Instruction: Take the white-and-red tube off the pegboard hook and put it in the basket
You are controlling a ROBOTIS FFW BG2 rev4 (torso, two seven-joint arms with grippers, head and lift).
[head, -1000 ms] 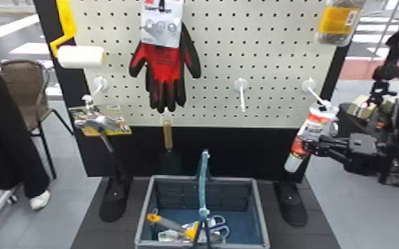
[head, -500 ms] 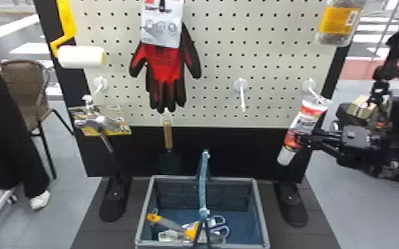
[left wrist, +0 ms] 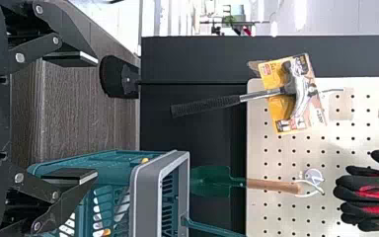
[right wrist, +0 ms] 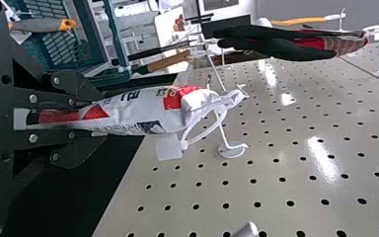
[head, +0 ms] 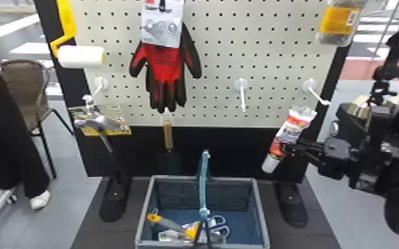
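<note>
Right pincer (head: 283, 148): pressed shut on the white-and-red tube (head: 291, 129), low on its body, just above the cap. Tube is tilted, cap end down, in front of the board's dark lower part. Head view gives a gap between its flat top end and the hook (head: 318, 95); judged unhooked. Left pincer (left wrist: 97, 118): spread, nothing between its fingers.

Next step, as I judge it: carry across to the basket (head: 263, 212), then release.

Risks noted:
1. Snag. A white loop (right wrist: 208, 132) trails at the tube's top end, near the pegboard (right wrist: 296, 158). Moving sideways too close to the board could catch it on a hook.
2. Slip or pivot. The grip is low and most of the length lies above it; a quick swing could rotate the tube in my fingers.
3. Collision. The basket handle (head: 203, 180) stands up over the opening; too low a path would strike it.
4. Bad landing. Early release could leave the tube on the rim, or propped on the yellow-ended tool (head: 172, 224) inside.
</note>
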